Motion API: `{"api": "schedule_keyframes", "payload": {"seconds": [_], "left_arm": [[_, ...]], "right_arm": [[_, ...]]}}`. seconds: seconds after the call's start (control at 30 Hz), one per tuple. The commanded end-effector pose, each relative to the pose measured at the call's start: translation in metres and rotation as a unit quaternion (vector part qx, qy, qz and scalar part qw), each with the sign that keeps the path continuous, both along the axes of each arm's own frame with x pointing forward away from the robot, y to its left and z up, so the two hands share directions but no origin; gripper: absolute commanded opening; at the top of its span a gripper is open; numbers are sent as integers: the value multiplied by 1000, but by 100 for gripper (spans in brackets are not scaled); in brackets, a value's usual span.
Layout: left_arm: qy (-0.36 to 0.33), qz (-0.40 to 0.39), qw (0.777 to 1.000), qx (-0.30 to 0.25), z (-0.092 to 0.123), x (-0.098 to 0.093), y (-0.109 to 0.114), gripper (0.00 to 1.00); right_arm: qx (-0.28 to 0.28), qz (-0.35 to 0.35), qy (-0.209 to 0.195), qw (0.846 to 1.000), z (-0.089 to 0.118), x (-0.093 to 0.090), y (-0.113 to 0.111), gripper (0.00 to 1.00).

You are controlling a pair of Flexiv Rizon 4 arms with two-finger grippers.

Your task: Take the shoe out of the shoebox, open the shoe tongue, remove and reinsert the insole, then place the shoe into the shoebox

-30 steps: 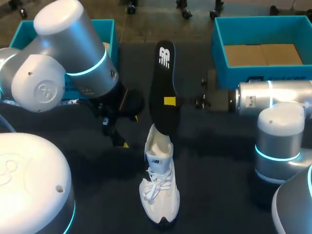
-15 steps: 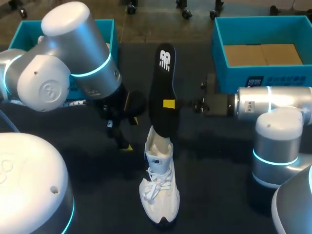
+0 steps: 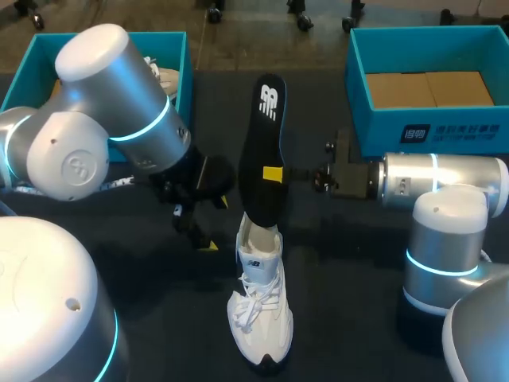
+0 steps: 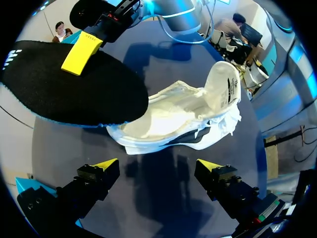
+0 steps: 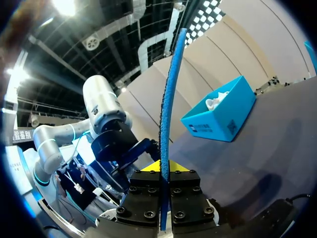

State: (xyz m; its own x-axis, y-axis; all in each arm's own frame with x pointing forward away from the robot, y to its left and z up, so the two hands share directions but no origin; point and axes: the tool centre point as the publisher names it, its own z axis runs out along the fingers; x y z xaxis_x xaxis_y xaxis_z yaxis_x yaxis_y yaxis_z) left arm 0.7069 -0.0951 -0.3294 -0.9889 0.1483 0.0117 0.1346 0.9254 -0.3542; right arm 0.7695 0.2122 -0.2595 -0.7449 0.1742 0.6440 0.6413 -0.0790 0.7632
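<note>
A white shoe [image 3: 258,306] stands on the dark table, toe toward the front edge. A black insole [image 3: 265,151] hangs upright over its heel opening, its lower end at the opening. My right gripper [image 3: 273,173] is shut on the insole's middle, and in the right wrist view the insole [image 5: 171,99] shows edge-on in that gripper [image 5: 164,168]. My left gripper [image 3: 203,237] stands open just left of the shoe's heel. In the left wrist view the shoe [image 4: 183,116] lies ahead of my open left gripper [image 4: 158,166], with the insole [image 4: 74,94] above the heel opening.
A blue shoebox [image 3: 179,60] at the back left holds something white. A second blue box [image 3: 358,87] with a cardboard bottom stands at the back right, behind my right arm. In the right wrist view the left blue box [image 5: 223,116] lies beyond the insole.
The right gripper has lowered the insole a little toward the shoe's heel. My left gripper has shifted slightly nearer the shoe, staying open.
</note>
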Motion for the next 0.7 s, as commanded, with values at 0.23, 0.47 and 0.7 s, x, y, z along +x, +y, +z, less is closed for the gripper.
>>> {"api": "schedule_keyframes", "payload": {"seconds": [0.23,0.47,0.7], "left_arm": [[-4,1,1000,-6,-19,-10,-5,100],[-2,5,1000,-6,-24,-13,-5,100],[6,8,1000,-10,-27,-13,-6,100]], "right_arm": [[7,-8,-7,1000,-7,0,7,0],[7,-5,-14,1000,-6,-1,11,0],[8,-8,-15,1000,-2,-6,16,0]]}}
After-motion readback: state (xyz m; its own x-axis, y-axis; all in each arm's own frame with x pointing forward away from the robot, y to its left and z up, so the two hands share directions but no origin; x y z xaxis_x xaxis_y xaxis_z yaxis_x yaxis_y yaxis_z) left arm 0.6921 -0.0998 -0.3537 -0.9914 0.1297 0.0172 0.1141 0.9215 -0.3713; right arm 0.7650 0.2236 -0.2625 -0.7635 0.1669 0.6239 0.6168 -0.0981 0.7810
